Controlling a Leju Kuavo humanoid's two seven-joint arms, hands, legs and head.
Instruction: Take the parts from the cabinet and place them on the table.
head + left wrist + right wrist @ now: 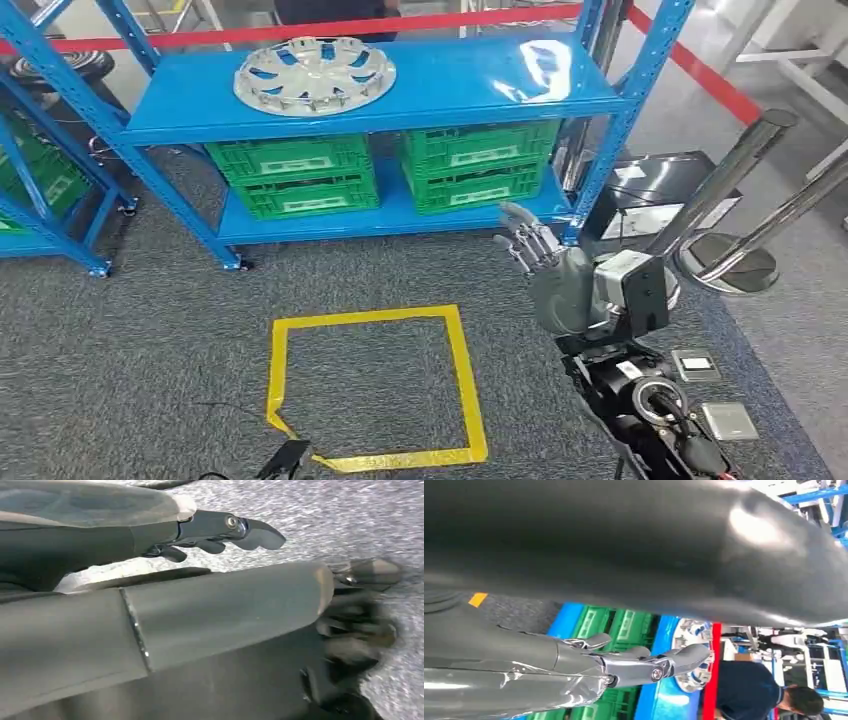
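- The right hand (528, 245) is raised before the shelving, fingers spread, holding nothing (the nearer hand to the cabinet).
- The left hand (220, 532) hangs over carpet, fingers loosely extended, empty.
- The wheel cover (314, 75) lies flat on the blue shelf (470, 85), up and leftward from the right hand, well apart.

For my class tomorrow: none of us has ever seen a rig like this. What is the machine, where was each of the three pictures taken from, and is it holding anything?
This is a humanoid robot with two arms. The wide picture looks down from its head at a blue shelf unit on grey carpet. A silver wheel cover lies on the top shelf, green crates stand below, and a yellow taped square marks the floor. The right robot hand is raised towards the shelf, fingers spread, holding nothing. The other two pictures come from cameras at the wrists and are turned sideways. One shows the left robot hand over carpet, also empty.
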